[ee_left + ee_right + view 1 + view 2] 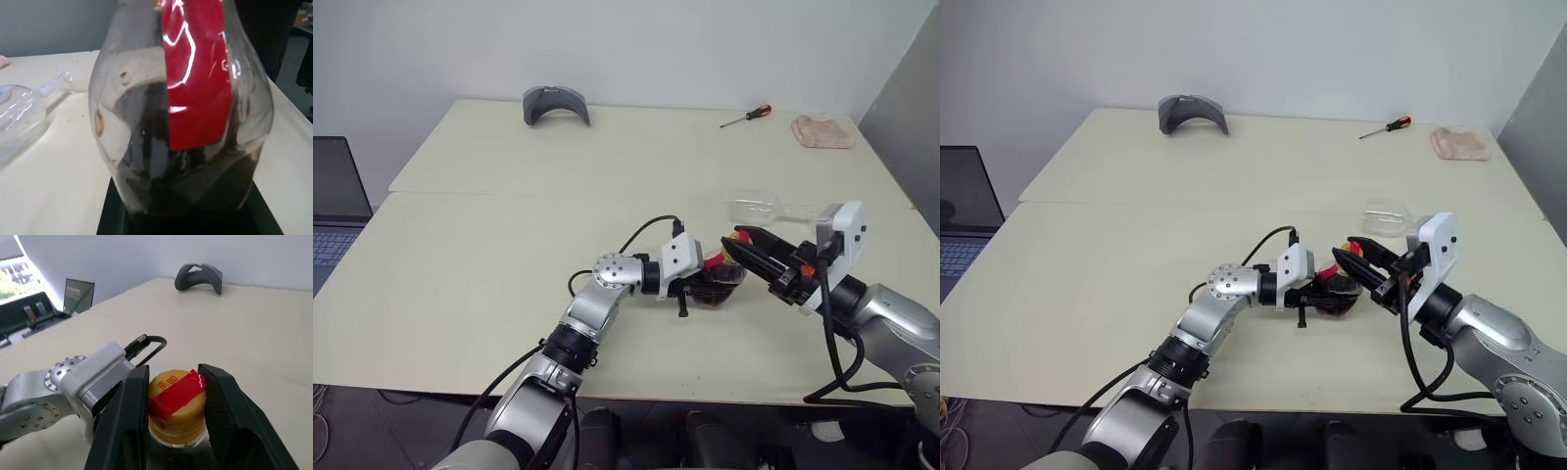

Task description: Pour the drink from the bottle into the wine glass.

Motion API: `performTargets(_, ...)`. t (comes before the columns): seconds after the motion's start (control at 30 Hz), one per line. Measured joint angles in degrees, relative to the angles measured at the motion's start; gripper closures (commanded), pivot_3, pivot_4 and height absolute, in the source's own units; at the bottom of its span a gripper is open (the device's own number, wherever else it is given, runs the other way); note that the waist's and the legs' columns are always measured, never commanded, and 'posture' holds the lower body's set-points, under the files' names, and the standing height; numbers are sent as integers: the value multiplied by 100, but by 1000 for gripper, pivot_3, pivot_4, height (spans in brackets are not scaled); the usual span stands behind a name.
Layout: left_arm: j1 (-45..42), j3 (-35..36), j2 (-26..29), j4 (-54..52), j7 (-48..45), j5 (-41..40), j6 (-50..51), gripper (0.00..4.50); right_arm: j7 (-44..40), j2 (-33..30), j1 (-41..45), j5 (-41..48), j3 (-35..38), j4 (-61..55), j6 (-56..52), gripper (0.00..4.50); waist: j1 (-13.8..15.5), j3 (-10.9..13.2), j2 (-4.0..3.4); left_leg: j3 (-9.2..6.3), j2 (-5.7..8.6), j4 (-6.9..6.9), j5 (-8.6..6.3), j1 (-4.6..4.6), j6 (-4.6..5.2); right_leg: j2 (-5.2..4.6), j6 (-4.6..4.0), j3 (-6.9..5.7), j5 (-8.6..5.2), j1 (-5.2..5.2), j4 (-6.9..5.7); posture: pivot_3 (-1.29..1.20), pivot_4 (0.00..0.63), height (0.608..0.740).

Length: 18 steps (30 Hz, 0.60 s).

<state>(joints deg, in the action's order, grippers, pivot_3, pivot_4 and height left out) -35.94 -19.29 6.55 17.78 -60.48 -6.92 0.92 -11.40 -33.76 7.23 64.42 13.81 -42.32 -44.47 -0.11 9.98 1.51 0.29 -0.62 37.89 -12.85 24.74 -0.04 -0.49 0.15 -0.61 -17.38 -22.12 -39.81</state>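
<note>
My left gripper [709, 288] is shut on the round body of the bottle [718, 278] and holds it just above the table near the front middle. The left wrist view shows the dark brown drink [146, 171] low in the bottle, with the red strap [195, 83] over its clear wall. My right gripper [173, 374] reaches in from the right, and its fingers [129, 411] press both sides of the yellow-red cap [176, 399]. The wine glass [754, 210] lies on its side on the table just behind my right gripper.
A grey curved object [555, 105] sits at the table's far edge. At the far right lie a red-handled screwdriver [747, 116] and a folded pinkish cloth [822, 131]. A laptop [333, 201] stands off the table's left side.
</note>
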Motion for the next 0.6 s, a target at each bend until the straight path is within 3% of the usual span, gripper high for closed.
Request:
performTargets(0.13,18,-59,-19,-19,2,24,11,3747,141,-31,-10,516,79,-62,15,3294,1,0,0,-1,1,0,0,0,0,-1,0,-2,0,0,1,0,150,740)
performTargets(0.3,45,-63,-15,-18,13,30,16,3747,124,-369,-258,398,218,-148,44,3295,1,0,0,1,1,0,0,0,0,-1,1,-1,-1,0,2,0,150,740)
performTargets(0.47,72,-67,-8,-16,16,39,14,3748,-288,-1011,-1110,-723,729,-68,355,3296,15,0,0,0,2,-2,0,2,0,0,4,-3,-2,1,8,0,150,740)
performTargets(0.6,77,-69,-9,-15,24,41,-3,3748,-613,-1093,-1801,-1817,744,365,725,3297,16,-1,-1,1,2,-2,0,1,0,0,13,-2,-8,1,6,0,150,740)
